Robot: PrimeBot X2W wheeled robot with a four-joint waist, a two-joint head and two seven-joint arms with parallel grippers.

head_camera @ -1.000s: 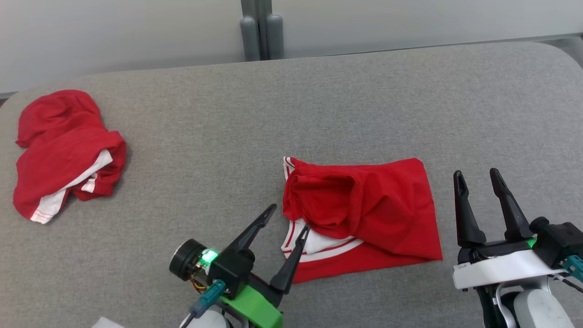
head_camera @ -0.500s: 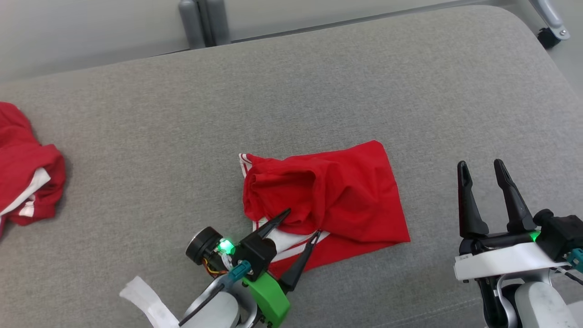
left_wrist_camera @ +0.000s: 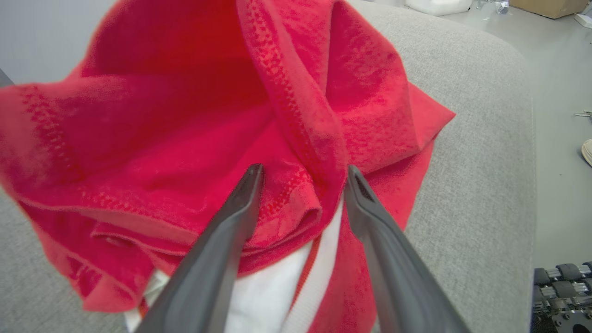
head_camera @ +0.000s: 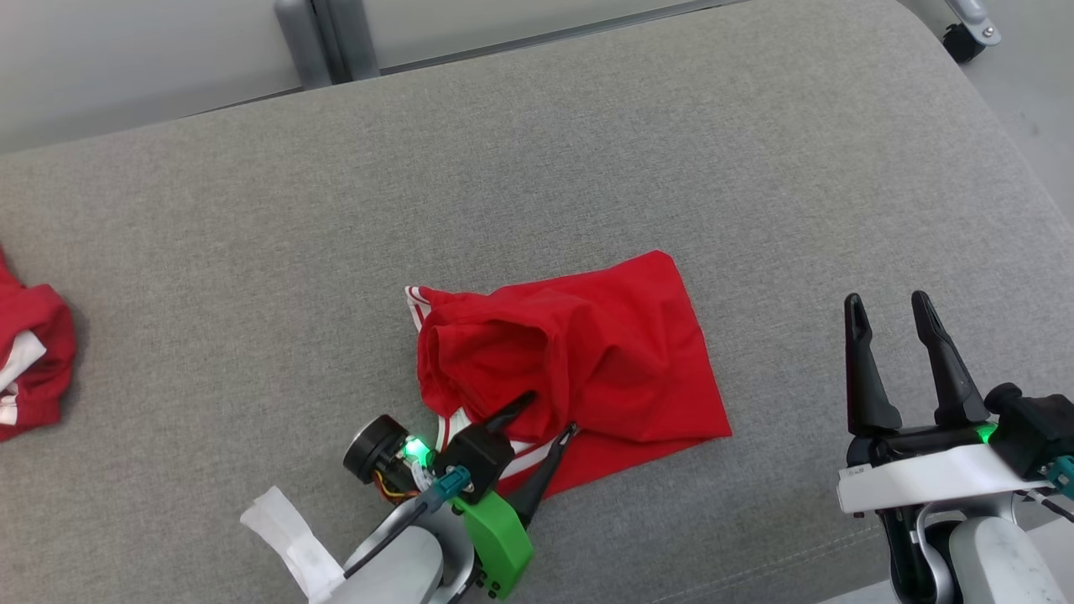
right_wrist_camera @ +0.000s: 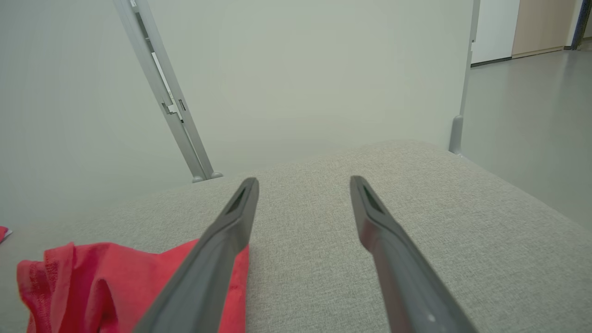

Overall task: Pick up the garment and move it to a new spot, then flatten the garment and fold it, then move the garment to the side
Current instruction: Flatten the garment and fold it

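A crumpled red garment [head_camera: 587,361] with white trim lies in the middle of the grey table [head_camera: 587,168]. My left gripper [head_camera: 550,414] stands open at its near left edge, one finger on each side of a raised red fold [left_wrist_camera: 296,194] above the white band. The cloth sits between the fingers, which have not closed on it. To the right of the garment my right gripper [head_camera: 885,304] hovers open over bare table, clear of the cloth. In the right wrist view the red garment [right_wrist_camera: 115,286] shows at the lower left, beside my open right gripper [right_wrist_camera: 303,182].
A second red and white garment [head_camera: 29,361] lies bunched at the table's far left edge. A grey post [head_camera: 323,38] stands behind the table. The rounded right end of the table [head_camera: 1007,151] drops to the floor. A white tag [head_camera: 289,537] hangs by my left arm.
The camera has swung right, shifting everything left. My left gripper has pushed forward onto the garment's near edge, and its fingers now straddle a fold. The right gripper has moved a little sideways.
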